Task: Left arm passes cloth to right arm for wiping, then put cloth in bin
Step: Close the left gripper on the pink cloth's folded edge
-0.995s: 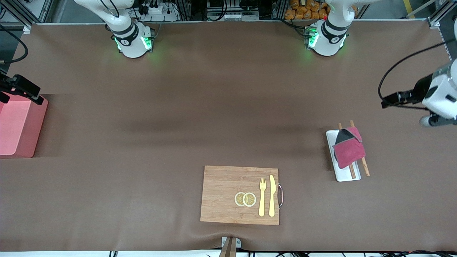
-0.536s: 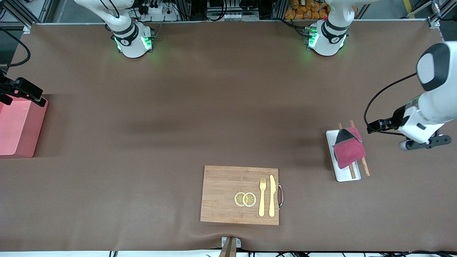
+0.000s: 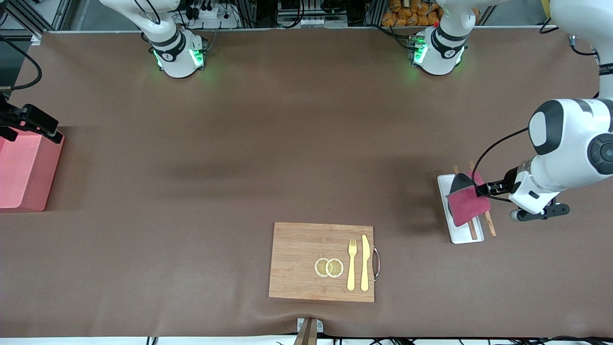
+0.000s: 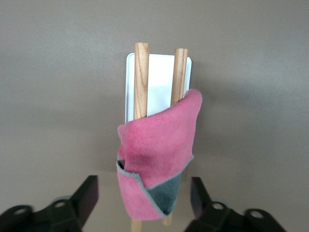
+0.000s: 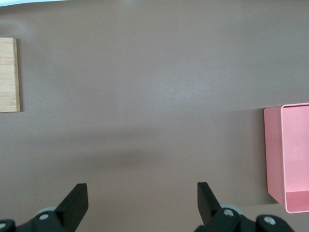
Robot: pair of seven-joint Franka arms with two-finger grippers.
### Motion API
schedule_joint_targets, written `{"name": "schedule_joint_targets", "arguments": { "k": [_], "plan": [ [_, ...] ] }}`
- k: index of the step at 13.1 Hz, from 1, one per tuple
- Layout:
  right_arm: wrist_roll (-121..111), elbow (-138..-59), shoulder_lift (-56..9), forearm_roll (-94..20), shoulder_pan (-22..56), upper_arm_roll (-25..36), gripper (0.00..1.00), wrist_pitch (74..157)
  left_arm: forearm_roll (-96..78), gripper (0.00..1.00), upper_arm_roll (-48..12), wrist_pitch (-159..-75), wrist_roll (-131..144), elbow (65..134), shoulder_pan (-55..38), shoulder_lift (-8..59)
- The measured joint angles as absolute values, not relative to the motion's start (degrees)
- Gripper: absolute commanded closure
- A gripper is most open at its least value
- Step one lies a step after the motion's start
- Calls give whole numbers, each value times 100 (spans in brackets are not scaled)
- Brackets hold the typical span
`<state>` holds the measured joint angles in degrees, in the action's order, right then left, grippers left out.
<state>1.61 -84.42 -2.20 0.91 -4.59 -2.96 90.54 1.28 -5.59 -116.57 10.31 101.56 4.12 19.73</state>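
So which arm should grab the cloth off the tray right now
Left. The left gripper hangs open right by the cloth on the white tray, while the right gripper waits open near the bin.

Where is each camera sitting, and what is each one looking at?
Front view: high across the table, facing both arms' bases; shows the whole table, the cloth on the white tray, the bin and the wooden board.
Left wrist view: on the left arm, looking down at the cloth; the open left gripper shows.
Right wrist view: on the right arm, looking down at bare table; the open right gripper shows.
Shared: the bin and board appear in front and right wrist views.
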Motion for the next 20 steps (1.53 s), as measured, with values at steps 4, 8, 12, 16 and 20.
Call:
{"name": "schedule_joint_targets", "arguments": {
  "k": [4, 8, 12, 16, 20],
  "plan": [
    [162, -8444, -290, 83, -400, -318, 0, 9048, 128, 43, -559, -11761, 1031, 10162, 414, 2205],
    [171, -8444, -333, 83, -348, -327, 0, 9047, 128, 60, -558, -11788, 1031, 10163, 415, 2343],
    [171, -8445, -340, 83, -349, -323, 0, 8990, 128, 69, -557, -11793, 1031, 10163, 419, 2363],
    [174, -8447, -360, 82, -349, -322, 0, 8863, 131, 68, -553, -11795, 1031, 10163, 426, 2379],
    [174, -8447, -361, 78, -347, -322, 0, 8837, 142, 68, -546, -11795, 1031, 10163, 438, 2384]
  ]
}}
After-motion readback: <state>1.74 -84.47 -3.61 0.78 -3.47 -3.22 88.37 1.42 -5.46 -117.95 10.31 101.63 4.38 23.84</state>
